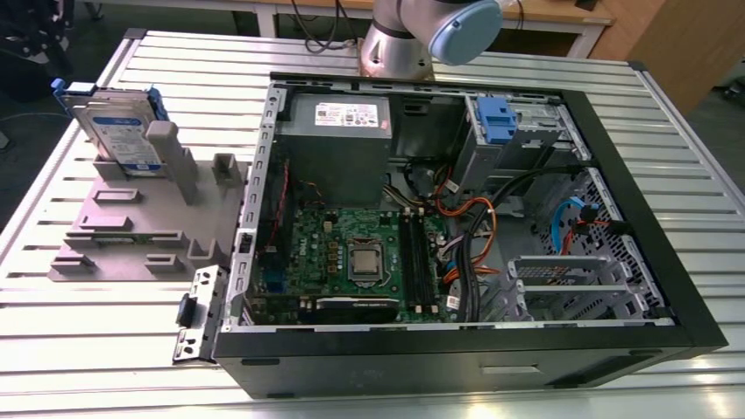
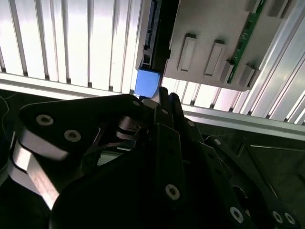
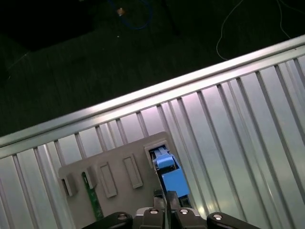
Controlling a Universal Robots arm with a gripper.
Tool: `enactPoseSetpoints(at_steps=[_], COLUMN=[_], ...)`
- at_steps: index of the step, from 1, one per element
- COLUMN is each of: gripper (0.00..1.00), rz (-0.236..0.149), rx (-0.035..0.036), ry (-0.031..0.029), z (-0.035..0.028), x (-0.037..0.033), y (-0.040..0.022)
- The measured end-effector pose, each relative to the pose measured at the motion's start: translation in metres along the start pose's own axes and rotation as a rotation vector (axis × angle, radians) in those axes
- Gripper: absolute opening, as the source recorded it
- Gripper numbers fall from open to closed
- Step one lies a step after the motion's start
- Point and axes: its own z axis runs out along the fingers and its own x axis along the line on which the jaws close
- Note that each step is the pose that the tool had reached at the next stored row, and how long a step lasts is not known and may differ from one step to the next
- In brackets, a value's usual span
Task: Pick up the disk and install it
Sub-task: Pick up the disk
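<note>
Disk [image 1: 117,131] stands upright on edge in a slot of the grey holder fixture [image 1: 122,225], in the upper left of the exterior view, label face showing and blue frame along its top. In both wrist views the blue frame end [image 3: 170,176] [image 2: 147,82] shows just beyond the gripper [image 3: 167,195] [image 2: 167,97]. The jaws look closed together with nothing between them, and the gripper sits above the disk, apart from it. The arm [image 1: 425,35] rises at the top centre of the exterior view. Risk, as I judge it: closed jaws would land on the disk's top edge rather than straddle it, and could knock or tilt it in the slot. An off-centre grasp on such a narrow upright part could let it swing or bind against the slot walls. The fixture lies near the edge of the slatted table [image 1: 93,349], so a dropped disk could go off the side. Holder contents: the disk in one slot, and a green circuit strip [image 3: 95,202] [image 2: 245,38] standing in another. Open computer case [image 1: 466,353], centre and right of the exterior view, holds a motherboard [image 1: 349,253], a grey box with a white sticker [image 1: 338,131], a blue latch [image 1: 495,118] at the upper bay, and orange cables [image 1: 472,209] close below that bay. Those cables could snag the disk on the way in.
</note>
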Motion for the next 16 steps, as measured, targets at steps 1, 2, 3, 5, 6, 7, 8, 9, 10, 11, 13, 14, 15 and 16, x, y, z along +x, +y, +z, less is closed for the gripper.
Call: enactPoseSetpoints(at_steps=[1,2,3,5,6,7,8,9,10,11,13,14,15,16], gripper=[0.18,0.18,0.18,0.19,0.25,0.31,0.31,0.36,0.36,0.42,0.49,0.49,0.49,0.49], rz=[-0.003,-0.007,-0.009,-0.017,-0.022,-0.026,-0.031,-0.039,-0.058,-0.075,-0.111,-0.127,-0.139,-0.149], rx=[-0.0001,0.0000,0.0001,0.0002,0.0002,0.0001,-0.0001,-0.0004,-0.0010,-0.0016,-0.0025,-0.0030,-0.0032,-0.0034], ry=[0.0002,0.0002,0.0003,0.0005,0.0006,0.0008,0.0009,0.0011,0.0017,0.0024,0.0038,0.0045,0.0050,0.0054], z=[0.0004,0.0010,0.0015,0.0028,0.0036,0.0045,0.0056,0.0068,0.0084,0.0098,0.0124,0.0133,0.0142,0.0151], x=[0.0000,0.0001,0.0001,0.0001,0.0002,0.0003,0.0003,0.0004,0.0004,0.0005,0.0006,0.0006,0.0006,0.0006], y=[0.0000,0.0001,0.0000,0.0001,0.0001,0.0002,0.0002,0.0002,0.0002,0.0001,0.0000,0.0000,-0.0001,-0.0001])
